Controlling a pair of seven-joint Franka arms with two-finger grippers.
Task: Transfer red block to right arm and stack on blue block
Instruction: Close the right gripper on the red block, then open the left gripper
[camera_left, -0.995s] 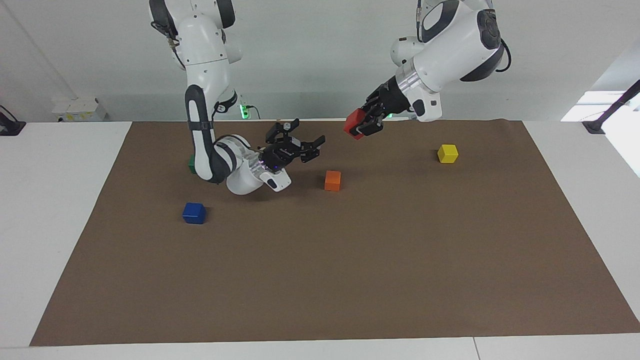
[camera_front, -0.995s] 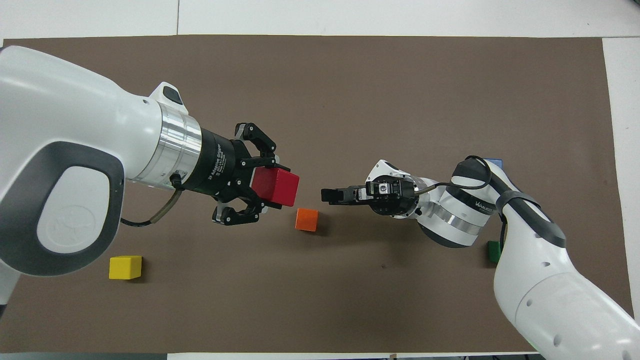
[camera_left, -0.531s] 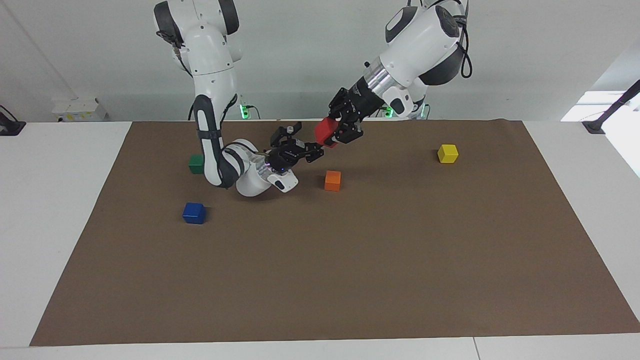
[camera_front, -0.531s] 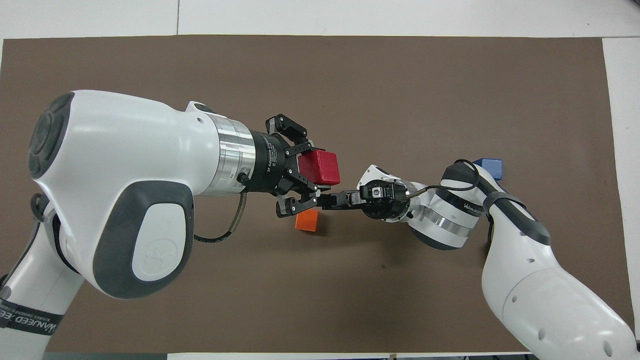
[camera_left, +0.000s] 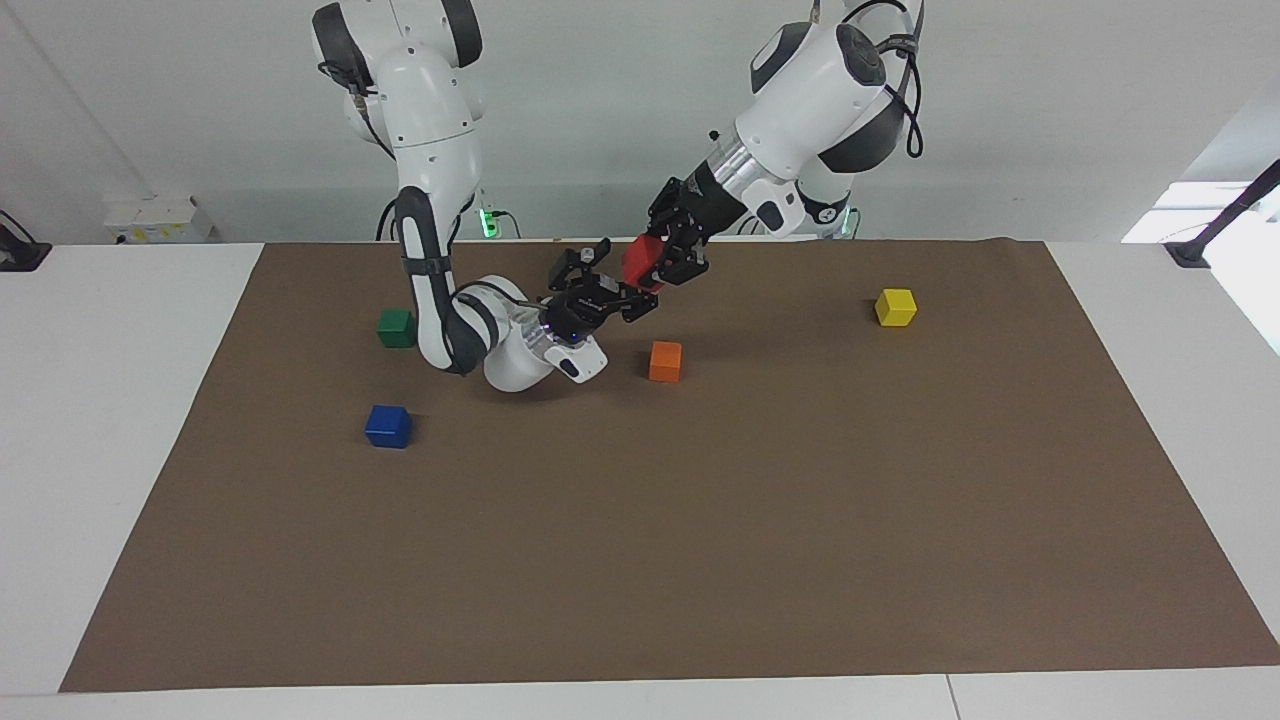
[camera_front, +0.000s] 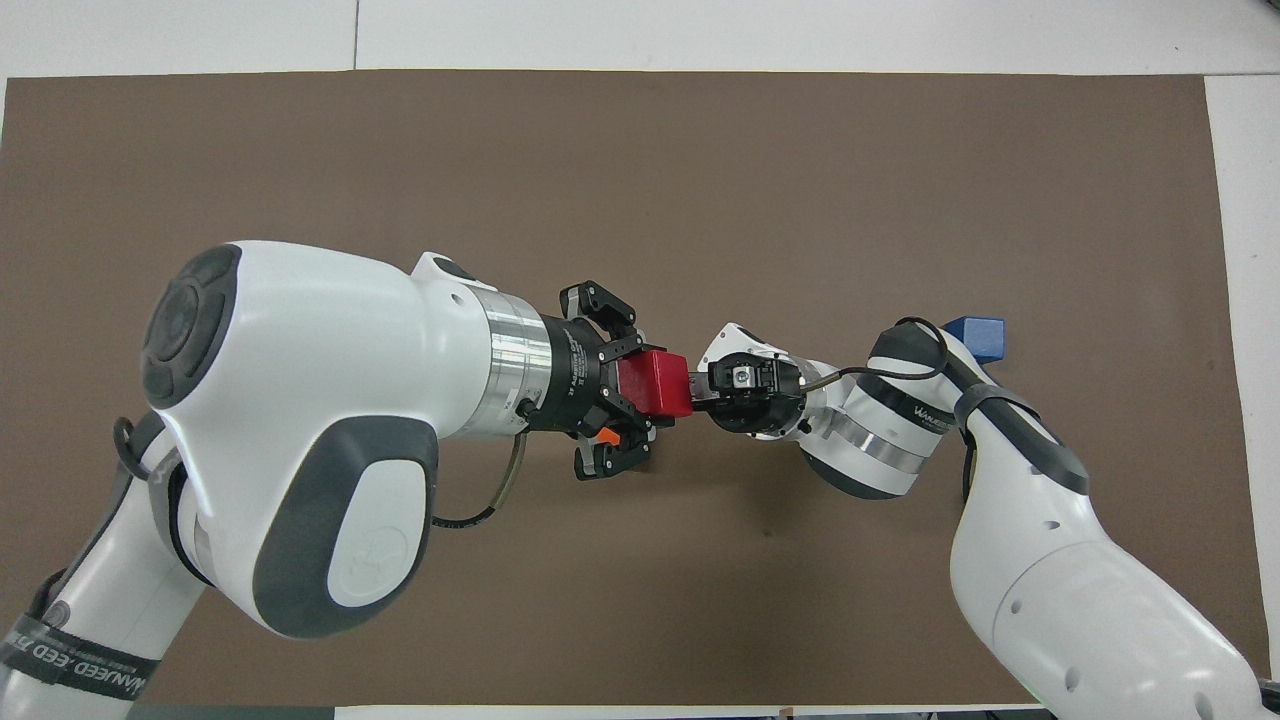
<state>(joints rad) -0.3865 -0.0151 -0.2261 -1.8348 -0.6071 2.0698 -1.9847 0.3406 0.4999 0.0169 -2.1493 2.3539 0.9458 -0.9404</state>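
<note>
Over the mat, left gripper (camera_left: 655, 267) pinches the tilted red block (camera_left: 640, 261) – right gripper (camera_left: 622, 290) spread beside it

The left gripper (camera_left: 661, 262), clamped on the red block (camera_left: 639, 262), has travelled from upper right of centre in the facing view toward centre. The right gripper (camera_left: 612, 281) has barely moved; its spread fingers now flank the block, where a gap showed before.
</note>
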